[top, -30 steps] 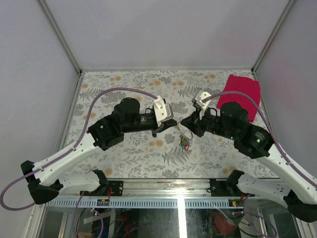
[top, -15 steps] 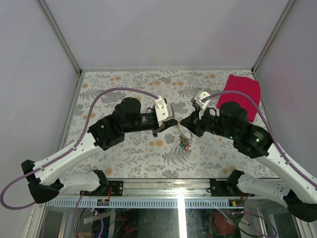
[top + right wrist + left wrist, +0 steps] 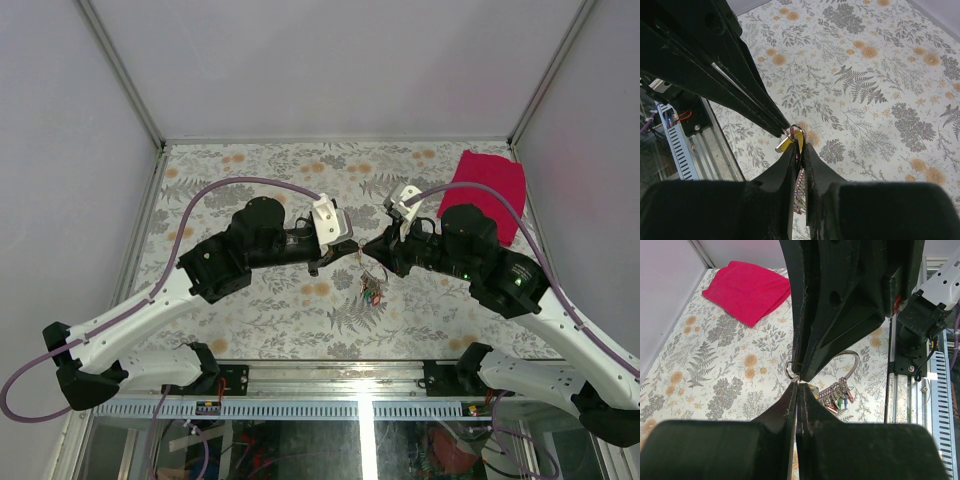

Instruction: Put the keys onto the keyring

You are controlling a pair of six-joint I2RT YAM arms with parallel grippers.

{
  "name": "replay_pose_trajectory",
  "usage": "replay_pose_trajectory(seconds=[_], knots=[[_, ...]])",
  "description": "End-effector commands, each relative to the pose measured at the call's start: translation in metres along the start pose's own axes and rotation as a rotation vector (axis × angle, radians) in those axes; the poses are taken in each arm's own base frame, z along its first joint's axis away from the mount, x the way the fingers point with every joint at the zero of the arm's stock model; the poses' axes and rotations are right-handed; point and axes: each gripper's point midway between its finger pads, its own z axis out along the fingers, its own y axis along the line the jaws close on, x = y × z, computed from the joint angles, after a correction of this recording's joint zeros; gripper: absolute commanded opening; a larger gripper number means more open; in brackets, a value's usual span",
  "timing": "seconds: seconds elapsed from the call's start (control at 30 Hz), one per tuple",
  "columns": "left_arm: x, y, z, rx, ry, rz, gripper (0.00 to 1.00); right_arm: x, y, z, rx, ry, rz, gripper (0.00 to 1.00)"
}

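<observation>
Threading in hand: left claw [image 3: 797, 383] clenched on the keyring [image 3: 791, 371], right claw [image 3: 800, 146] grasping its wire — next move likely calls for easing a yellow key's hole onto the wire

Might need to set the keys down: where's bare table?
Bare table along the back wall, left of the red cloth, and the near strip by the front rail. Crowded mid-table, where left gripper and right gripper meet, keys beneath them.
</observation>
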Motion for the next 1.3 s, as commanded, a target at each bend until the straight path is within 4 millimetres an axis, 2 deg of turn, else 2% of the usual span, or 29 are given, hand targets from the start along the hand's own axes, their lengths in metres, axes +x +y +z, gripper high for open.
replay_pose_trajectory(seconds=[0.0,0.67,1.03,1.27], knots=[[-0.017,0.007,-0.003,-0.038,-0.039,0.03,0.0,-0.029,0.012,-0.006,-0.059,-0.102,-0.015,0.0],[-0.017,0.014,-0.006,-0.083,-0.039,0.029,0.0,-0.019,0.017,-0.016,-0.075,-0.082,-0.016,0.0],[-0.025,0.019,-0.009,-0.114,-0.068,0.028,0.0,-0.009,0.021,-0.016,-0.103,-0.046,-0.016,0.0],[-0.021,0.021,-0.009,-0.125,-0.059,0.027,0.0,-0.005,0.025,-0.019,-0.126,-0.035,-0.023,0.0]])
